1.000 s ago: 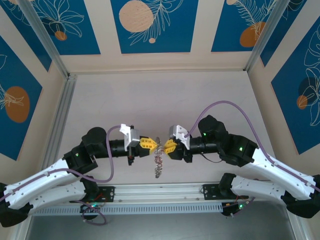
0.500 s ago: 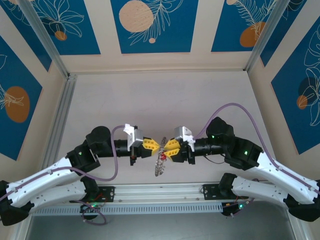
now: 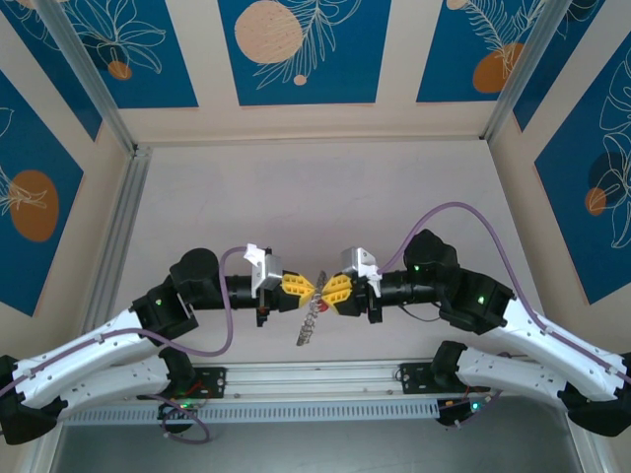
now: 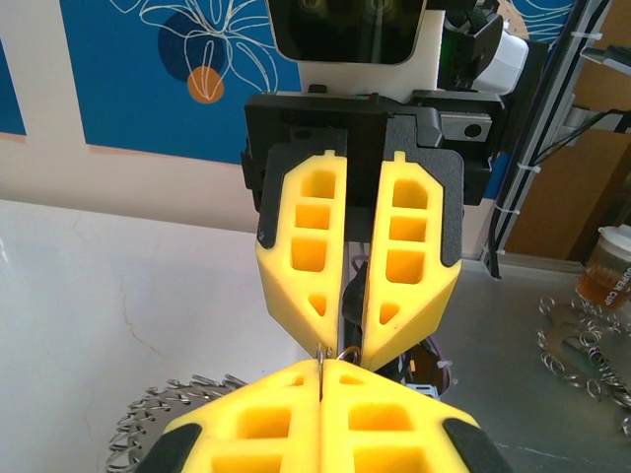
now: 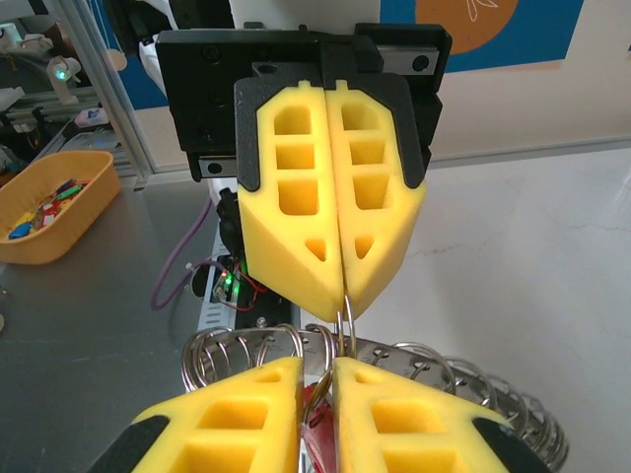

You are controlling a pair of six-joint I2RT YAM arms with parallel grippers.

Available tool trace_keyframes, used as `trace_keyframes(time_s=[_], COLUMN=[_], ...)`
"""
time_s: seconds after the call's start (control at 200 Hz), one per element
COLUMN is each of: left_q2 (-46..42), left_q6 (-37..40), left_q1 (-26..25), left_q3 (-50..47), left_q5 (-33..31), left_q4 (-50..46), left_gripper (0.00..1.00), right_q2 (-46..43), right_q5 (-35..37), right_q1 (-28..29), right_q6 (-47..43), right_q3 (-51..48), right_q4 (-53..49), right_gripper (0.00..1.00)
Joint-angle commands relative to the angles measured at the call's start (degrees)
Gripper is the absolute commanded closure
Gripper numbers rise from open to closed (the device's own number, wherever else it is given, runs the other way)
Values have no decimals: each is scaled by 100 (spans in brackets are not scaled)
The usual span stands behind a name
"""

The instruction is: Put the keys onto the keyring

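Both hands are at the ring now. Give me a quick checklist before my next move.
1. Left hand shut on the keyring: ok.
2. Right hand clamped on the keyring: cannot tell; its fingers stand slightly apart around it.
3. Hands meeting tip to tip, level: ok.
4. Keys hanging clear of both hands: cannot tell; the red-headed piece sits by the right fingers' gap.

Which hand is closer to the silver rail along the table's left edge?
Left. The left hand sits right of the rail, at mid-table; the right hand faces it tip to tip, just farther over.
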Motion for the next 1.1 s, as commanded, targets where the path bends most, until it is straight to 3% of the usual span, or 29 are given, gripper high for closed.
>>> trace_keyframes(time_s=[0.0, 0.35, 0.845, 1.095], left_q2=[-7, -23, 60, 149], left_q6=[-157, -183, -283, -339], left_q1=[-27, -19, -19, -19], left_q3=[112, 31, -2, -56], left_q5=[211, 106, 143, 277], left_q4=[669, 841, 961, 1071], left_gripper=[100, 100, 100, 100], right_q2=[-16, -173, -205, -541], right_q5=[-51, 542, 314, 534], right_q1=[50, 192, 213, 371], right_q6=[137, 303, 230, 497], right_q3=[-147, -436, -574, -876], right_q4=[75, 108, 792, 1196], right_gripper=[85, 87, 87, 76])
